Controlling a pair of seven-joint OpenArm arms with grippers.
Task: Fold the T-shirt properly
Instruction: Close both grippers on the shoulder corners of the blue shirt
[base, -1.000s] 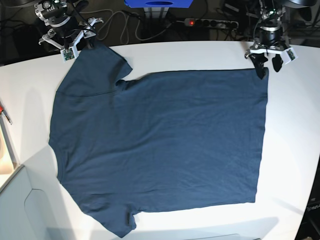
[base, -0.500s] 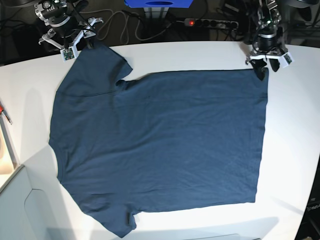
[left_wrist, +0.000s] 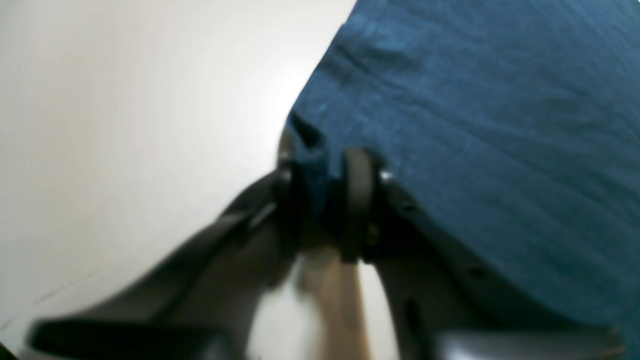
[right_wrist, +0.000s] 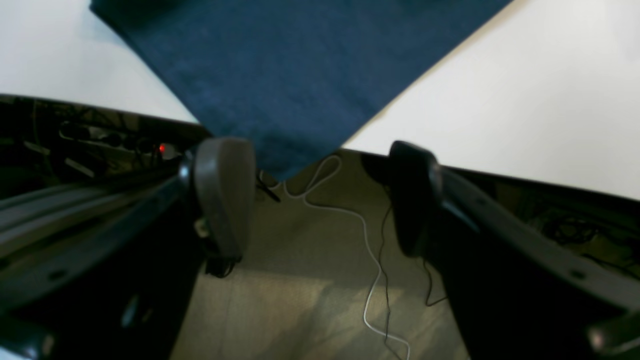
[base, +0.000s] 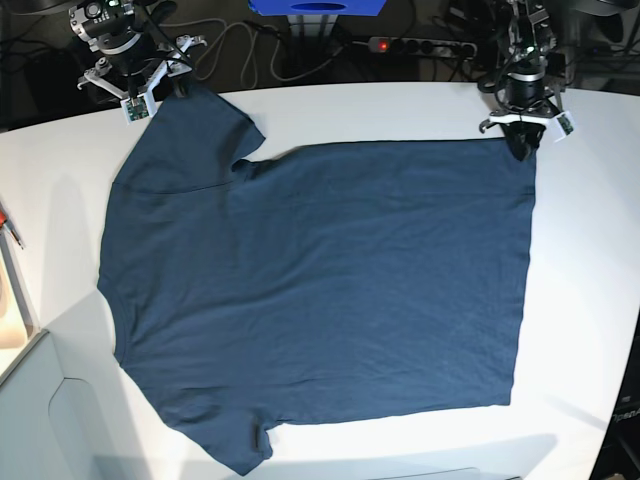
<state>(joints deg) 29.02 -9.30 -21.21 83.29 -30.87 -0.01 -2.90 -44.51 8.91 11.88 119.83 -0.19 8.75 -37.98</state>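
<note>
The T-shirt (base: 320, 290) lies flat on the white bench (base: 590, 280), one sleeve tip over the far bench edge; bare bench remains at its hem side. The left wrist view is blurred (details unclear). The left gripper (left_wrist: 325, 200) jaws pinch the hem corner. The right gripper (right_wrist: 320, 200) jaws stand wide open, touching nothing.

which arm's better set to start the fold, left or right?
Left, probably. The left gripper is already pinched on a corner of the T-shirt. The right gripper is open past the table edge, holding nothing.
</note>
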